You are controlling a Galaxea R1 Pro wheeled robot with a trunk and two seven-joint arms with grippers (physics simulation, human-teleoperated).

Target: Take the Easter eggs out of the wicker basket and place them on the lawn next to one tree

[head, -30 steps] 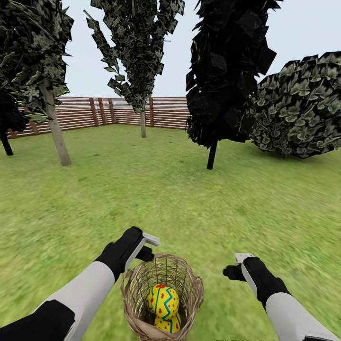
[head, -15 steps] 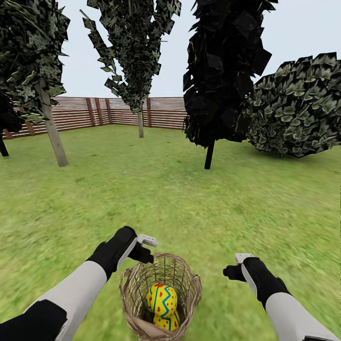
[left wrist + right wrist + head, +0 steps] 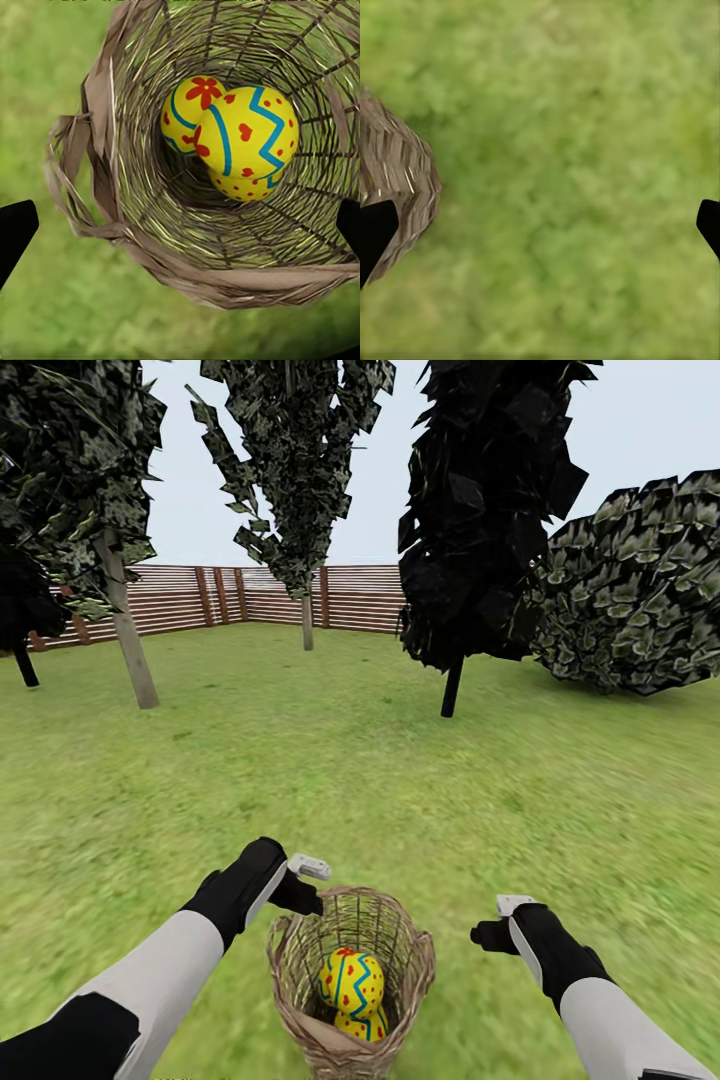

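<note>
The brown wicker basket (image 3: 290, 970) stands on the lawn (image 3: 360, 780) right in front of me, between my arms. In the head view two yellow Easter eggs (image 3: 351, 980) with blue zigzags and red marks show inside it. The left wrist view looks straight down into the basket (image 3: 105, 187), where three eggs lie piled: a top egg (image 3: 251, 131), one behind it (image 3: 186, 105) and one beneath (image 3: 240, 187). My left gripper (image 3: 305, 885) hovers open over the basket's far-left rim, fingers (image 3: 15, 232) wide apart. My right gripper (image 3: 500, 922) hangs open over bare grass to the basket's right.
A tree with a leaning pale trunk (image 3: 130, 655) stands far left, and a second pale-trunked tree (image 3: 307, 625) stands by the slat fence (image 3: 190, 600). A black-trunked tree (image 3: 452, 685) and a big bush (image 3: 640, 600) are to the right. Open grass lies between.
The whole picture swung a little left, then back right, so the camera moved. My left gripper drew slightly back toward the basket's left rim. The eggs and right arm stayed put.
</note>
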